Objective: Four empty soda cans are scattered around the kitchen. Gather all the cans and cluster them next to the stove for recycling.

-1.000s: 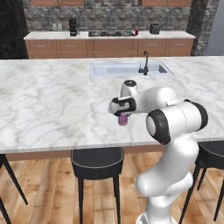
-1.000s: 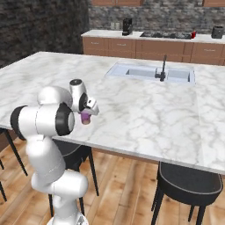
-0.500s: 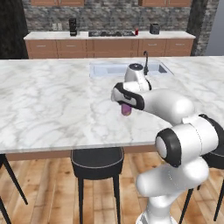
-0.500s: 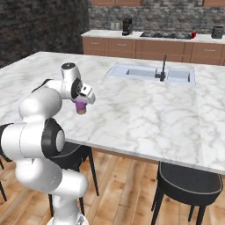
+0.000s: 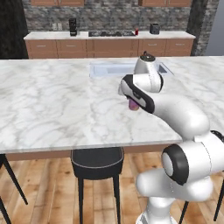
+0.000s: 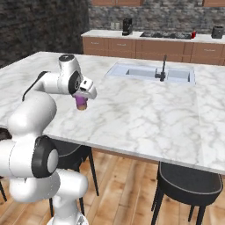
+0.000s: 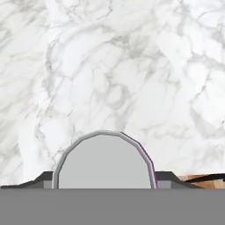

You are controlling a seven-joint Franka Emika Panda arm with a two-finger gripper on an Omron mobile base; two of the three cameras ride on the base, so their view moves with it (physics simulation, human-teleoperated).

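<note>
In the left base view we see the hand (image 5: 132, 101) closed on the purple-pink soda can (image 5: 133, 105), which hangs just above the marble worktop (image 5: 57, 105) of the island, near its front edge and in front of the sink (image 5: 114, 68); most of the can is hidden behind the white arm. Far behind, on the back worktop, the stove (image 5: 111, 33) lies flat and black, with a dark red can (image 5: 136, 32) standing just to its right (small at this range). A black stool (image 5: 97, 158) stands under the island's front edge. In the right base view the hand (image 6: 82, 97) grips the same can (image 6: 81, 103) from above; the can is upright and clear of the marble, with the sink (image 6: 151, 72) and its dark tap (image 6: 163, 69) well apart behind it. The stove (image 6: 165, 35) and the red can (image 6: 193, 34) sit on the far worktop. In the hand view we look straight down on the can's silver top (image 7: 104, 160), a purple edge on its right side, held between the dark fingers (image 7: 167, 177) over veined marble.
</note>
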